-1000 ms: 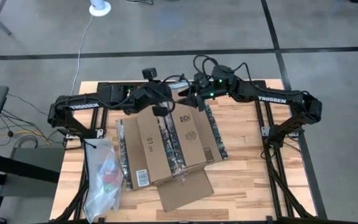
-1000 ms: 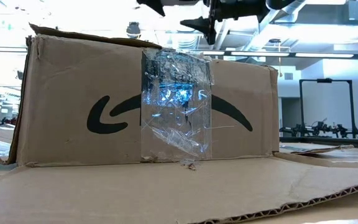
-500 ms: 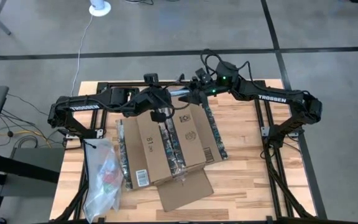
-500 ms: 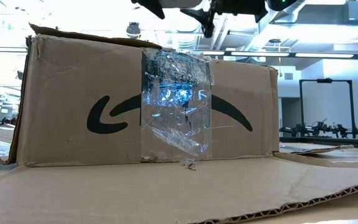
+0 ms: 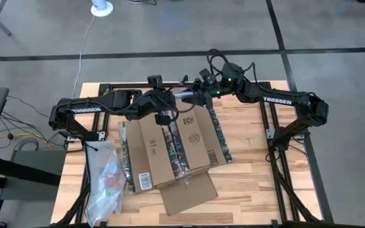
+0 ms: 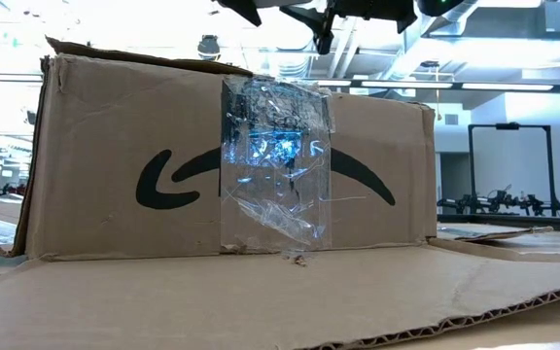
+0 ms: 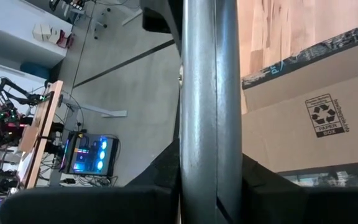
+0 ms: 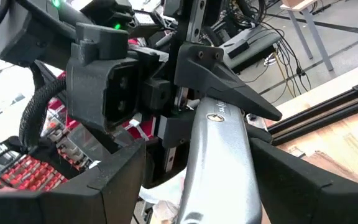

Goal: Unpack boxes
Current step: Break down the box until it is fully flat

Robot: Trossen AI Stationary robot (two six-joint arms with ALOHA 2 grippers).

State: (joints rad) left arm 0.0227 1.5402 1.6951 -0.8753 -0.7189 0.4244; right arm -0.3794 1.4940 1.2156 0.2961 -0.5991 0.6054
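Both hands met above the counter's far edge: the right hand (image 5: 198,96) was open around a silver tool (image 8: 219,155) that the left hand (image 5: 165,113) had closed on. The box (image 5: 170,149) remained taped.

The whole table (image 5: 252,171) is viewed from directly overhead. The box (image 6: 231,156) is seen level and close from the near table edge. It is shared with the overhead view. Both wrist views are largely blocked at close range.

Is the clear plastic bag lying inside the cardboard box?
No: in the high view the plastic bag lies on the table beside the cardboard box, outside it.
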